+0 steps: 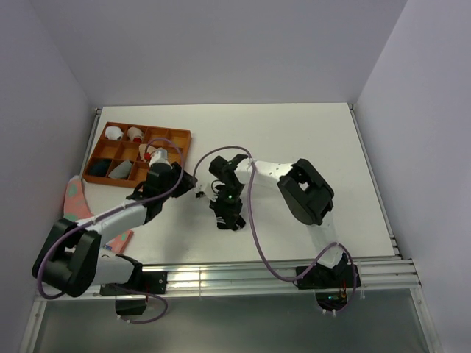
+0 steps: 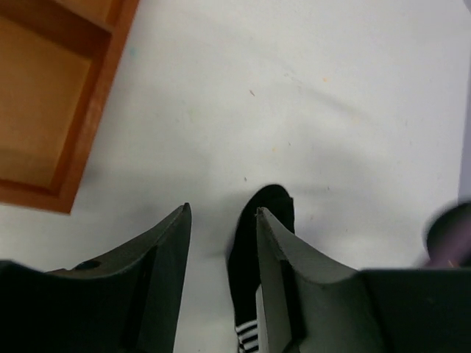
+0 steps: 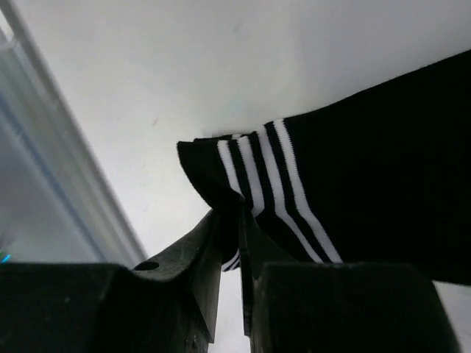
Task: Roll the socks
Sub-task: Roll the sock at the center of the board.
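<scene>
Low in the centre of the overhead view, the right hand (image 3: 239, 220) is clamped on the white-striped cuff of the black sock (image 3: 383, 169). Just left of it, the left hand (image 2: 222, 213) hangs with fingers apart over the sock's toe end, which rests on the white desk (image 1: 309, 140). A pink sock (image 1: 73, 198) lies at the left edge. Farther off, at upper left, sits an orange tray (image 1: 147, 128) with compartments.

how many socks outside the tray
2: black sock with white-striped cuff, centre table, pinched by right end effector; pink sock with teal spots, left edge. Others may be hidden.
</scene>
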{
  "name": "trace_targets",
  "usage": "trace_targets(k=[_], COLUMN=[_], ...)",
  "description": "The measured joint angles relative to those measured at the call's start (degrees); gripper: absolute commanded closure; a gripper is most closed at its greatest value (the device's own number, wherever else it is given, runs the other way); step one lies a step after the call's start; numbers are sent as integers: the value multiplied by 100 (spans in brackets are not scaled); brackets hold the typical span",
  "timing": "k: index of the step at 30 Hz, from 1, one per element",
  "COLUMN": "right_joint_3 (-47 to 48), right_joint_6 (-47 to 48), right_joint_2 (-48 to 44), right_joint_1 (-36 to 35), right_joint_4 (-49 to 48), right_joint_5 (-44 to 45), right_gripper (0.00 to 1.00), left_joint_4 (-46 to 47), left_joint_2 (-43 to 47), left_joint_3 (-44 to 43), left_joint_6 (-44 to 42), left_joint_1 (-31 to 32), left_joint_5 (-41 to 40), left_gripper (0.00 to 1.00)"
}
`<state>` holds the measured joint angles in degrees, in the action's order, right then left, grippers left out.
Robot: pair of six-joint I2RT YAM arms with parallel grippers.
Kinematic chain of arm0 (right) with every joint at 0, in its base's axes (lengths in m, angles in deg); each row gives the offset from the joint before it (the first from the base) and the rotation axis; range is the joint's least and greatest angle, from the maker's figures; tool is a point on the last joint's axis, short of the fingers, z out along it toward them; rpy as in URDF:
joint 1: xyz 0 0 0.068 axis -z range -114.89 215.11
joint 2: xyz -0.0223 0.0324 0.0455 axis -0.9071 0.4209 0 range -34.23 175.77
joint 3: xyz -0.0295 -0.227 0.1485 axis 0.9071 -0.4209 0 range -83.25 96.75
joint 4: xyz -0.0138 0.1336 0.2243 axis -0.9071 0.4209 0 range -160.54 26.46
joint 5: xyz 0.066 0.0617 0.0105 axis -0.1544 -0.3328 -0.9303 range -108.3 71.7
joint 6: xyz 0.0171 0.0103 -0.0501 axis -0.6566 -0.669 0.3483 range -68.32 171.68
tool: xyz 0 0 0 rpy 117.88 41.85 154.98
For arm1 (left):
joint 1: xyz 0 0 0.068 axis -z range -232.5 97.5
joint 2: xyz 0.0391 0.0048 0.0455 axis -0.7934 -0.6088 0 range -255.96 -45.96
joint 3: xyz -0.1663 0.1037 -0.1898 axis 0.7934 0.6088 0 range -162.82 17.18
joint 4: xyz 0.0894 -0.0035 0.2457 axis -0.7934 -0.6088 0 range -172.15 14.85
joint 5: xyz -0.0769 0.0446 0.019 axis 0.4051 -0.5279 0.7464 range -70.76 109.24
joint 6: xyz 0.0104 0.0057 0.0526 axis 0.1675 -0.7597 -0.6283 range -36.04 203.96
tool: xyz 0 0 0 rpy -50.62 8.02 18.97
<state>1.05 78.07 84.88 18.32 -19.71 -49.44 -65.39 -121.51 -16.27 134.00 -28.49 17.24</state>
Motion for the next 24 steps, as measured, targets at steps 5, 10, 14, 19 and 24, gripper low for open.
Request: trace_targets(k=[5,10,14,19,24], right_joint_3=[55,348,570,1172,1587], right_joint_6=[485,715,745,916,1147], right_joint_2=[269,398,476,1005,1469], right_joint_1=[140,310,356,387,439], right_joint_4=[859,1191,1340,1687,2157], right_joint_5=[-691,-1014,-1064,-1215,-1381], right_gripper=[81,82,82,82,83], left_joint_4=[907,1338,1788,2745,3364], left_joint_2=[931,1976,2605,2765,2693], left_joint_3=[1163,1919,2369,2994,3091], left_joint_6=[70,63,-79,-511,-953], left_joint_1=[376,542,551,599,835], left_joint_5=[-254,-422,-411,144,789], left_gripper=[55,53,54,55,53])
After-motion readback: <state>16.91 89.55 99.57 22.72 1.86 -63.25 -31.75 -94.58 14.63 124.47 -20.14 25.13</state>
